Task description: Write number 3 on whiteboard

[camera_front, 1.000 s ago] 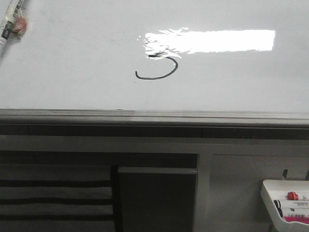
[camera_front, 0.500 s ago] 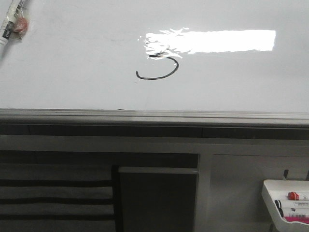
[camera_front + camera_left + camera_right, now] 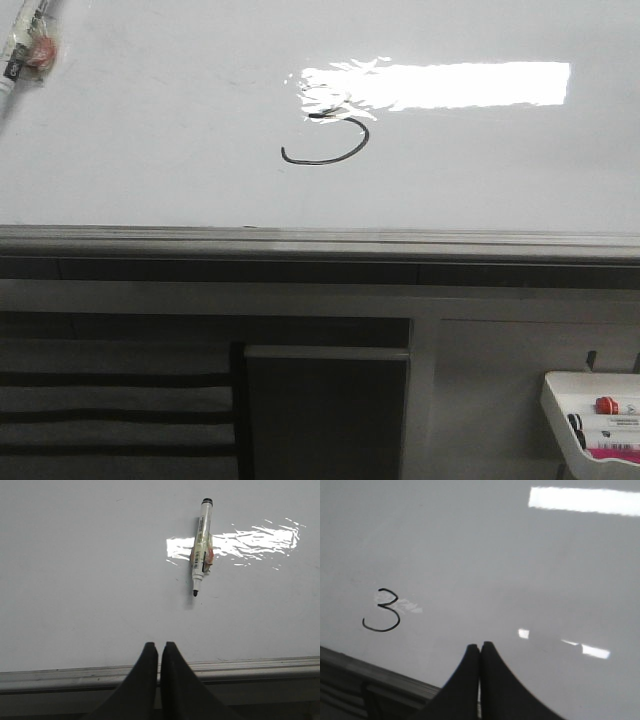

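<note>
The number 3 (image 3: 328, 138) is drawn in thin black marker near the middle of the whiteboard (image 3: 150, 130), its top partly lost in the glare patch. It also shows whole in the right wrist view (image 3: 384, 611). A white marker (image 3: 201, 547) with an uncapped black tip lies flat on the whiteboard (image 3: 75, 570); its end shows at the far left of the front view (image 3: 22, 45). My left gripper (image 3: 158, 646) is shut and empty, over the board's grey rail. My right gripper (image 3: 480, 645) is shut and empty, above the whiteboard (image 3: 520, 570) beside the 3.
The grey metal rail (image 3: 320, 243) runs along the board's near edge. A small white marker tray (image 3: 560, 410) with several markers hangs at the lower right. A dark panel (image 3: 325, 410) sits below the rail.
The marker at the far left of the front view has not moved. The 3 is unchanged.
</note>
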Robot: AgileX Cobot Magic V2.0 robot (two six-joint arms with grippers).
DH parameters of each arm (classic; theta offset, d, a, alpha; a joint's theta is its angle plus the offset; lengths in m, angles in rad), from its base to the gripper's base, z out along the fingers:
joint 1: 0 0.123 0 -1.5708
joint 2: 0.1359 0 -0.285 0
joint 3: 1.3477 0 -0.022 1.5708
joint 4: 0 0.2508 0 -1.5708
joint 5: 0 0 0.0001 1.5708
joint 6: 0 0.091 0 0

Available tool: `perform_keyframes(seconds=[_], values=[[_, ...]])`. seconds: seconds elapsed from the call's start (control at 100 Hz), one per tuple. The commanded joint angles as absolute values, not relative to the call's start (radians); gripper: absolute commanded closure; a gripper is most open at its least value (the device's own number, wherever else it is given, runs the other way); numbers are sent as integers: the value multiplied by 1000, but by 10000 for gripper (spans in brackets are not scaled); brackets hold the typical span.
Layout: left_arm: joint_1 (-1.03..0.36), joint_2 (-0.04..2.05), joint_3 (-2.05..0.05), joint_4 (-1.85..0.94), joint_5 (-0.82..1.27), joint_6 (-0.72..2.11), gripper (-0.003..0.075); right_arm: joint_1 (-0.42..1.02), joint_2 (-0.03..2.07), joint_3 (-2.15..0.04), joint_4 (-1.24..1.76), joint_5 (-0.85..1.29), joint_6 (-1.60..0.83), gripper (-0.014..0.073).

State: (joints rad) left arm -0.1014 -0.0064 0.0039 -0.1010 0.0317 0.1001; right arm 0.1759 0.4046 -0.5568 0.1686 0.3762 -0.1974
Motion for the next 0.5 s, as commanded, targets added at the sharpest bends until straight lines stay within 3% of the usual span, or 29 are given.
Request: perform_keyframes(seconds=[0.0,0.32,0.49], values=[[-109,-38,6,-101,-41,91,739,100,318,-502,202,244,-198,673],[-109,-38,6,-101,-41,91,739,51,77,-219,227,77,-189,673],[-109,-38,6,-101,-41,91,739,51,25,-27,33,-163,72,673]])
